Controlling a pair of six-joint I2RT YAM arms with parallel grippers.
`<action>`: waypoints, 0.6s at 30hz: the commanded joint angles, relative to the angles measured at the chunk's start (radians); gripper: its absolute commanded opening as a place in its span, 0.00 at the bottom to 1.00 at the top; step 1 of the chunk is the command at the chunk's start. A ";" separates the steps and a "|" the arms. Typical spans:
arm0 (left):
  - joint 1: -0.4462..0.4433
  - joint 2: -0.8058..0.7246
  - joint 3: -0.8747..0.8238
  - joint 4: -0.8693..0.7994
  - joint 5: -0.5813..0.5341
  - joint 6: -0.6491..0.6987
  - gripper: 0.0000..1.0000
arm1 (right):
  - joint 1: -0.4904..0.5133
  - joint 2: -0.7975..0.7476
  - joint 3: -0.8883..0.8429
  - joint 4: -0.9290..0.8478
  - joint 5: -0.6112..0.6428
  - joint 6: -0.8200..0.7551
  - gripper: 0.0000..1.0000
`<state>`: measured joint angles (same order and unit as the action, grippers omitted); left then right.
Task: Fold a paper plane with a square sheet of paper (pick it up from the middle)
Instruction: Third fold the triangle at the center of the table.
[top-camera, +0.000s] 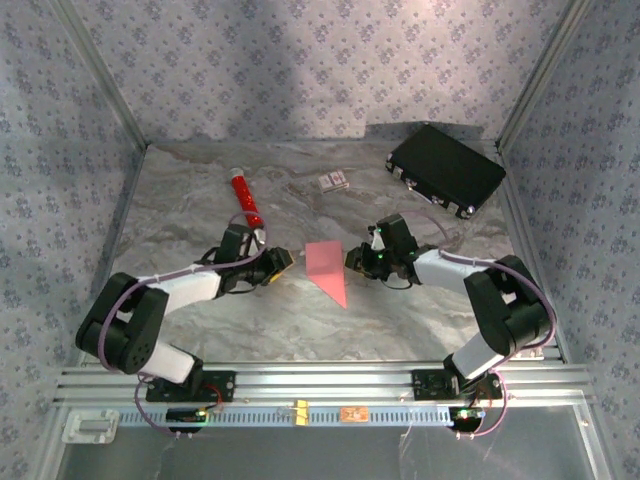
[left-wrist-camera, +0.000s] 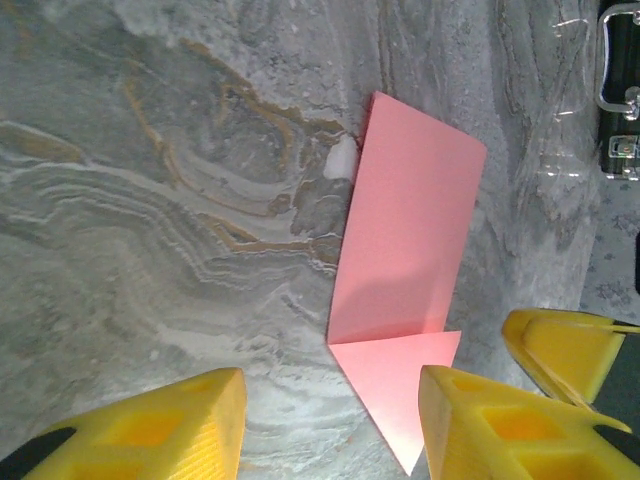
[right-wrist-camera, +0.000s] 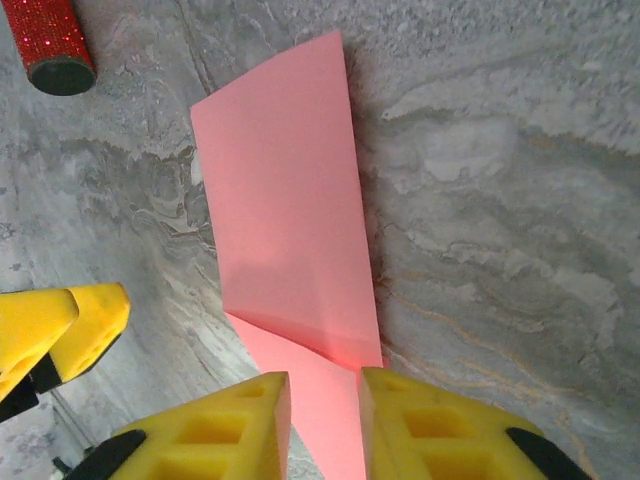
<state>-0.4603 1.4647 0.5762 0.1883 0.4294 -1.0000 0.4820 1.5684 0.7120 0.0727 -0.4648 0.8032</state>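
Midway across the counter (top-camera: 200, 330), between the two arms: pink paper sheet (top-camera: 327, 270), lying flat on the marbled surface and no longer square. Folded into a long, narrow panel with a slanted fold at one end, ending in a triangular point toward the near edge. Seen from both wrist views as an upper flap lying over a lower pointed layer, with a sharp cross crease where they meet.

Left claw (top-camera: 278, 265): just beside the paper's left edge. Fingers stand moderately wide apart, with the paper's pointed tip lying on the counter below and between them, closer to one finger. Nothing pinched, nothing carried.

Right claw (right-wrist-camera: 325, 395): just beside the opposite edge, low over the pointed end. Fingers parted by a narrow slot only, pink showing through the gap. No visible pinch on the paper, so read as slightly open and empty.

Well away from the work: red cylinder (top-camera: 244, 200) toward the far left, small printed card (top-camera: 333, 181) near the back, black case (top-camera: 447, 167) at the far right corner.

Judged progress: roughly the early-to-middle stretch. Done, by the look of it: first lengthwise fold and one nose fold. Left to do, most likely: matching nose fold, centre crease, wing folds, and pressing of the creases. Not yet a slim dart. Both claws well placed for holding one side down and turning the other.
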 joint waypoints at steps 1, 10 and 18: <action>-0.007 0.024 0.038 0.044 0.040 -0.015 0.48 | 0.004 0.036 0.031 -0.027 -0.050 -0.048 0.28; -0.017 0.087 0.062 0.056 0.066 -0.032 0.48 | 0.017 0.106 0.088 -0.062 -0.066 -0.087 0.26; -0.021 0.105 0.068 0.058 0.075 -0.033 0.48 | 0.032 0.150 0.139 -0.125 -0.071 -0.130 0.24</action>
<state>-0.4732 1.5600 0.6132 0.2291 0.4831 -1.0233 0.5049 1.7008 0.8158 0.0124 -0.5278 0.7155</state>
